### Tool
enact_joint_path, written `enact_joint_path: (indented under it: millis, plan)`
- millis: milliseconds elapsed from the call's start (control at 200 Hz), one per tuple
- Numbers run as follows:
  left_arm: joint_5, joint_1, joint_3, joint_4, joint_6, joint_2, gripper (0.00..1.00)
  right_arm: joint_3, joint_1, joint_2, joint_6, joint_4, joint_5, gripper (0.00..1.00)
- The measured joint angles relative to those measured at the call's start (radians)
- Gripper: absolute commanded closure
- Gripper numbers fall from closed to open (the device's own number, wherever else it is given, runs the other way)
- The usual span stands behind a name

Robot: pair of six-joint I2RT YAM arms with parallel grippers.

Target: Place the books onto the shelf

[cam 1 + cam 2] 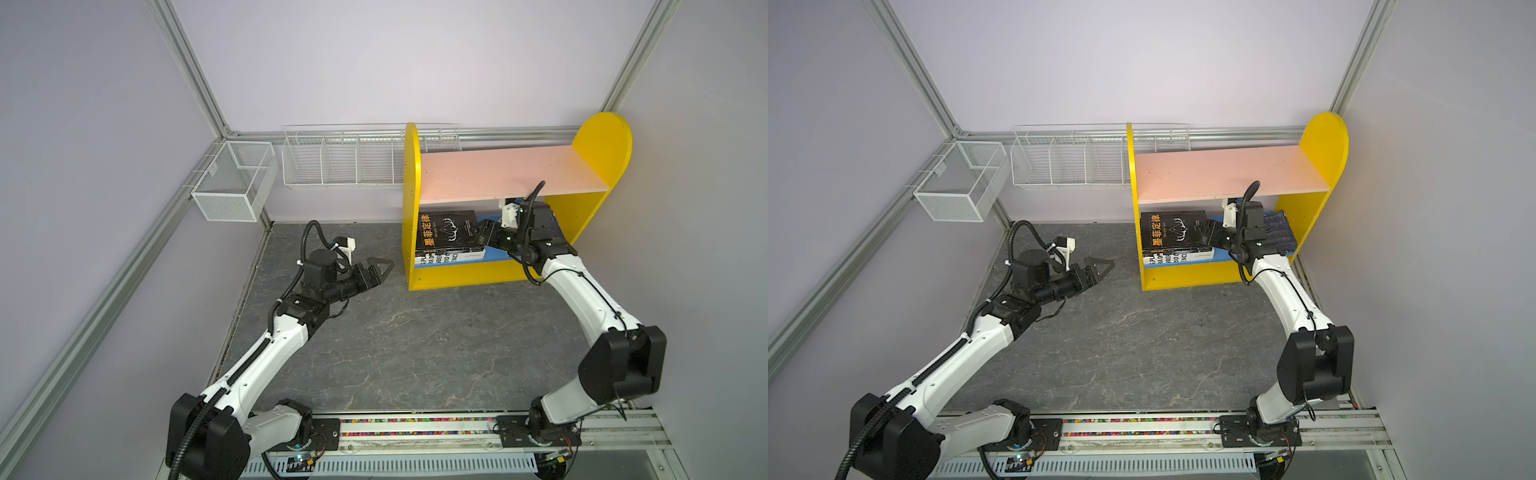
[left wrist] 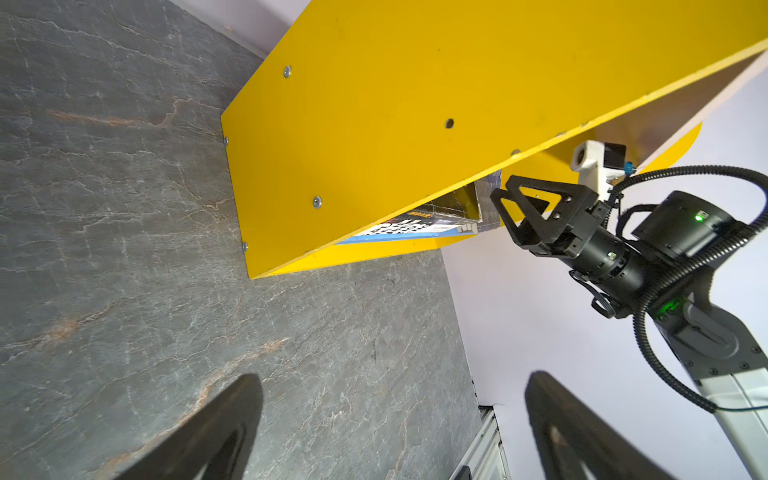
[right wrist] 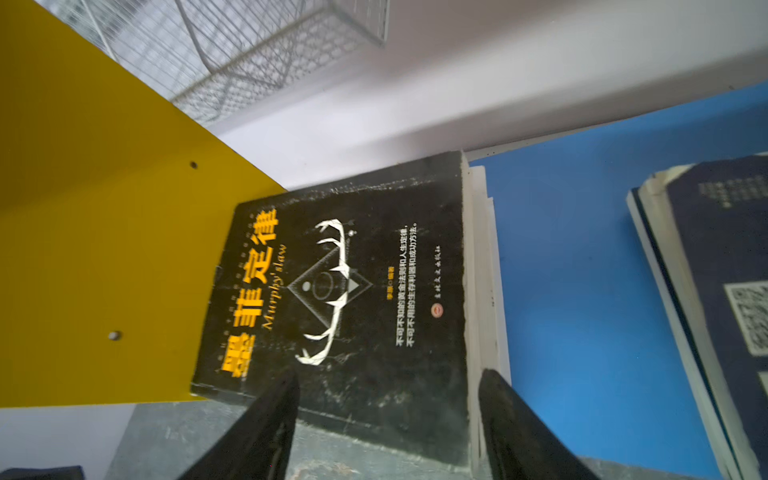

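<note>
The shelf (image 1: 498, 170) (image 1: 1225, 170) stands at the back right, with yellow sides, a bare pink upper board and a blue lower board (image 3: 573, 270). A black book with a yellow Chinese title (image 1: 446, 232) (image 1: 1173, 230) (image 3: 345, 291) lies flat on a white book (image 1: 436, 259) at the left end of the lower board. Navy books (image 1: 1281, 237) (image 3: 723, 291) lie stacked at its right end. My right gripper (image 1: 482, 235) (image 3: 390, 376) (image 2: 511, 208) reaches under the pink board, open, its fingers straddling the black book's near corner without clamping it. My left gripper (image 1: 384, 268) (image 2: 395, 376) hangs open and empty over the grey table, left of the shelf.
One white wire basket hangs on the back wall, reaching behind the shelf's left side, and another on the left wall. The shelf's yellow left side (image 2: 374, 124) faces the left arm. The right wall runs close behind the shelf's right side. A metal rail (image 1: 415, 428) carries both arm bases at the front.
</note>
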Motion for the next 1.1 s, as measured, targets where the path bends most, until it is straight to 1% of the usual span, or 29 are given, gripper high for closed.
enact_joint_path:
  millis: [85, 175, 275, 350, 360, 375, 480, 555, 650, 735, 825, 920, 1015, 1100]
  plan:
    - [-0.012, 0.000, -0.011, -0.014, 0.003, -0.031, 0.00, -0.037, 0.001, -0.053, 0.008, -0.032, 0.024, 0.15]
    - [-0.039, 0.000, -0.014, -0.050, 0.013, -0.064, 0.00, -0.092, 0.001, -0.130, 0.020, -0.037, 0.052, 0.06]
    - [-0.110, 0.000, -0.014, -0.107, 0.053, -0.122, 0.01, -0.179, 0.001, -0.259, 0.018, -0.049, 0.097, 0.00]
    - [-0.195, 0.000, -0.016, -0.154, 0.103, -0.184, 0.01, -0.237, 0.001, -0.354, 0.004, -0.076, 0.148, 0.07]
    - [-0.209, 0.000, -0.016, -0.160, 0.110, -0.193, 0.01, -0.245, 0.001, -0.365, 0.004, -0.080, 0.153, 0.10]
    - [-0.236, 0.000, -0.016, -0.172, 0.124, -0.208, 0.01, -0.256, 0.001, -0.383, -0.001, -0.087, 0.166, 0.12]
    - [-0.430, 0.000, -0.022, -0.218, 0.216, -0.285, 0.01, -0.347, 0.001, -0.501, -0.023, -0.122, 0.259, 0.12]
    - [-0.571, 0.000, -0.050, -0.211, 0.294, -0.319, 0.01, -0.422, 0.001, -0.575, -0.032, -0.150, 0.332, 0.12]
    - [-0.752, 0.008, -0.136, -0.150, 0.404, -0.342, 0.01, -0.524, 0.001, -0.657, -0.034, -0.174, 0.438, 0.12]
    - [-0.872, 0.041, -0.224, -0.073, 0.464, -0.338, 0.01, -0.606, 0.001, -0.716, -0.034, -0.198, 0.525, 0.12]
    - [-0.980, 0.092, -0.353, 0.092, 0.531, -0.324, 0.01, -0.678, 0.001, -0.777, -0.029, -0.204, 0.592, 0.12]
    - [-1.033, 0.155, -0.463, 0.255, 0.576, -0.272, 0.01, -0.733, 0.001, -0.830, -0.020, -0.205, 0.649, 0.12]
    - [-1.048, 0.224, -0.533, 0.388, 0.592, -0.197, 0.01, -0.769, 0.001, -0.855, -0.010, -0.205, 0.689, 0.12]
    - [-1.053, 0.258, -0.583, 0.521, 0.603, -0.132, 0.01, -0.797, 0.001, -0.865, -0.005, -0.193, 0.712, 0.12]
